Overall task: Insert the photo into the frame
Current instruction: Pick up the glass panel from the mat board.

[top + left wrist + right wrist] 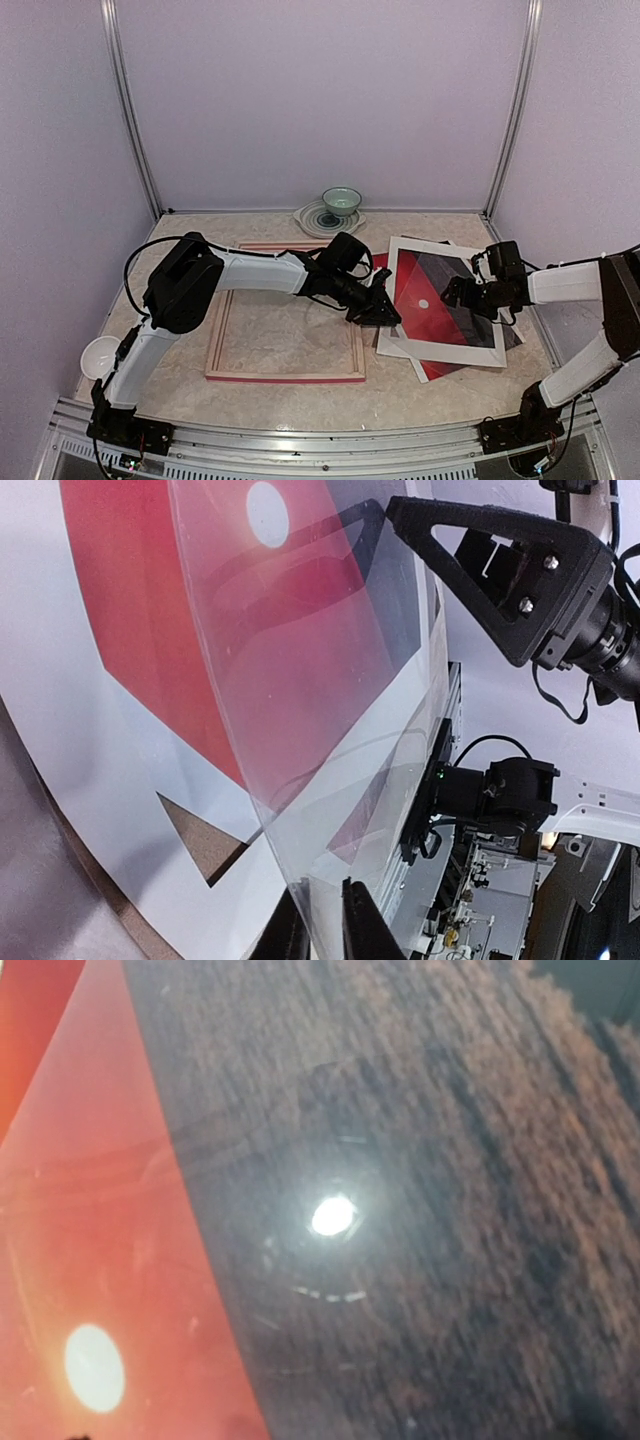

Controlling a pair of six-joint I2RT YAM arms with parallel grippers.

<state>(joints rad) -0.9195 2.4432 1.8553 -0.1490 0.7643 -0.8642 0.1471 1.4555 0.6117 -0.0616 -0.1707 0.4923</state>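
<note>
One worry: left jaws barely pinch the clear sheet [300, 700] by its edge, so it could slip and shove the photo [412, 278]; right jaws hang wide open, empty.

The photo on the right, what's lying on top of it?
A white mat lies on the photo, covering its edges; red sky and sun show through the opening. A clear sheet, pinched by the left gripper, slants above.
</note>
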